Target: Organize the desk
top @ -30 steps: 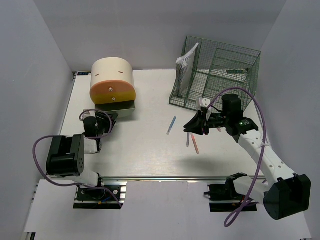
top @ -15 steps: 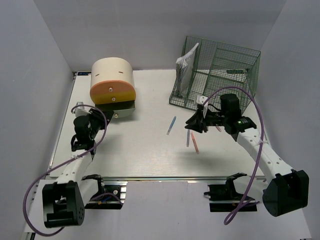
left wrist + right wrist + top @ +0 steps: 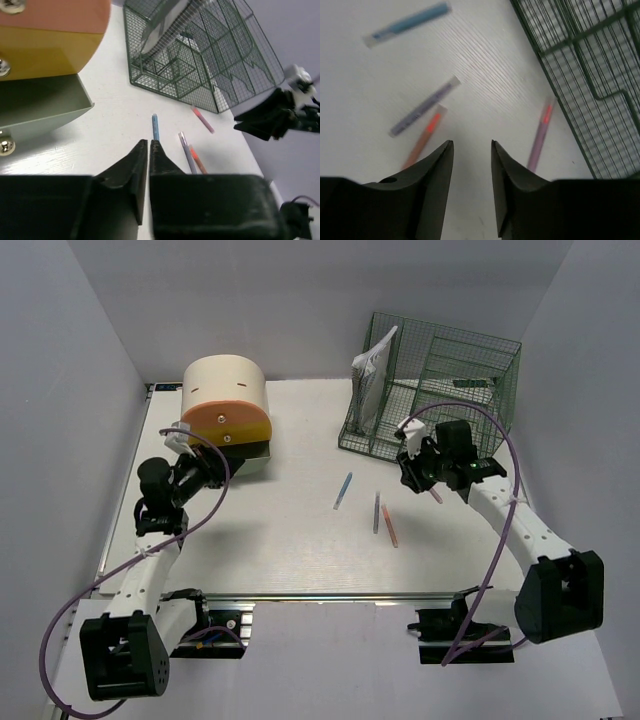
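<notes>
Black left gripper [image 3: 149,144] closed, empty, evident only in wrist view

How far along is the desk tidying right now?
Early. Done: only the white papers lean in the green rack. In hand: nothing. The right pincer is open and empty beside the pink pen, and the left pincer is shut and empty by the open drawer. Left: the blue pen, purple pen, red pen and pink pen lie loose on the desk.
</notes>
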Available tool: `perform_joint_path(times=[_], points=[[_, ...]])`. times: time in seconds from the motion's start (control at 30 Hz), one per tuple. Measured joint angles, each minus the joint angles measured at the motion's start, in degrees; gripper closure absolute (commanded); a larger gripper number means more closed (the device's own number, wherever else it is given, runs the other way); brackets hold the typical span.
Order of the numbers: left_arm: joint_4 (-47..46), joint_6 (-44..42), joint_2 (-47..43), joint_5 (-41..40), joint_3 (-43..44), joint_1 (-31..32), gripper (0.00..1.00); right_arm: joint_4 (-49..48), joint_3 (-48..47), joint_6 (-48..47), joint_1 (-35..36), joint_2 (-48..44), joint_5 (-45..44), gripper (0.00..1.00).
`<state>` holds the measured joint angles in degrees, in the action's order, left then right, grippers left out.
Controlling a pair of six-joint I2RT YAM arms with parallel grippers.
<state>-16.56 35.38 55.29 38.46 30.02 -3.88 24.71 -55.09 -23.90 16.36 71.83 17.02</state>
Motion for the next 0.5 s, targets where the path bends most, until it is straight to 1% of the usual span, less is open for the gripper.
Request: perform_joint_path(times=[0.13, 0.17, 0.27, 0.4, 0.5], points=[[0.57, -0.79, -0.22, 2.73, 0.72, 0.00, 0.74, 3.02, -0.63, -0.72, -1.40, 4.17, -7.63, 0.51], [1.11, -0.98, -0.57, 3.04, 0.74, 0.00, 0.71, 3.21, -0.63, -0.79, -1.62, 5.27, -9.18, 0.51], [2.80, -1.60, -2.86, 3.23, 0.74, 0.00, 0.69, 3.39, -0.13, -1.11, -1.73, 6.95, -12.96, 0.52], [3.41, -2.19, -7.39, 3.15, 0.74, 0.00, 0.67, 1.31, 1.57, -1.60, -1.70, 7.52, -17.14, 0.53], [3.37, -2.51, -8.90, 3.15, 0.74, 0.02, 0.66, -1.25, 2.91, -1.81, -1.73, 9.09, -19.82, 0.55]])
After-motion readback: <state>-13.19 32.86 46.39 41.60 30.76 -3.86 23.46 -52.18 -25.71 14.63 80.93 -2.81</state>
